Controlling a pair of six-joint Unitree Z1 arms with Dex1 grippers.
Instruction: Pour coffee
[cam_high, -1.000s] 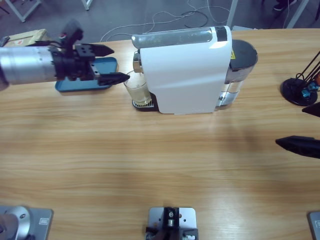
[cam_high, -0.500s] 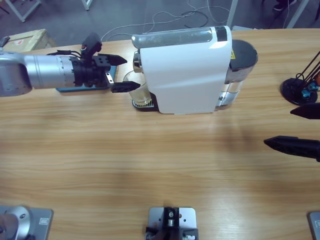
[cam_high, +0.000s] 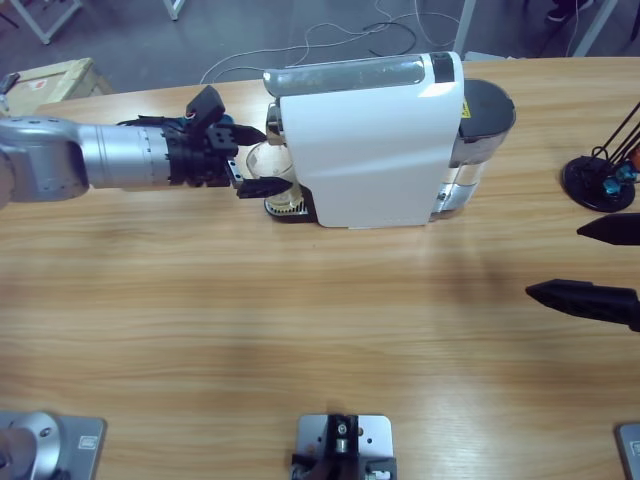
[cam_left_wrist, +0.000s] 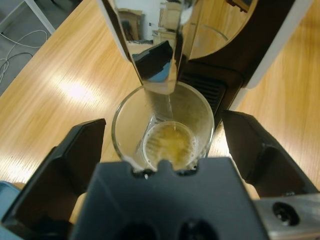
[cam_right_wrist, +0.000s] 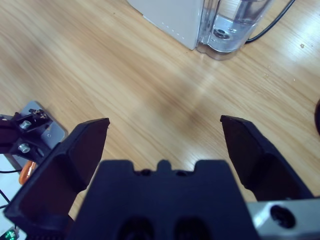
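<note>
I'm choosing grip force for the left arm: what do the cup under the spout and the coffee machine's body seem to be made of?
The cup looks like clear glass or hard plastic: its wall is transparent and the pale yellowish coffee shows through. The coffee machine body seems to be glossy white moulded plastic with soft highlights. The left gripper has its jaws open either side of the cup.

Long wooden surface (cam_high: 300, 300) with lengthwise grain, lit from above, a pale glare patch on its boards in the left wrist view. Behind its far edge, a dark grey floor (cam_high: 250, 30) carries loose white cables (cam_high: 350, 40), white frame legs (cam_high: 40, 20) and a cardboard box (cam_high: 50, 78) at upper left.
</note>
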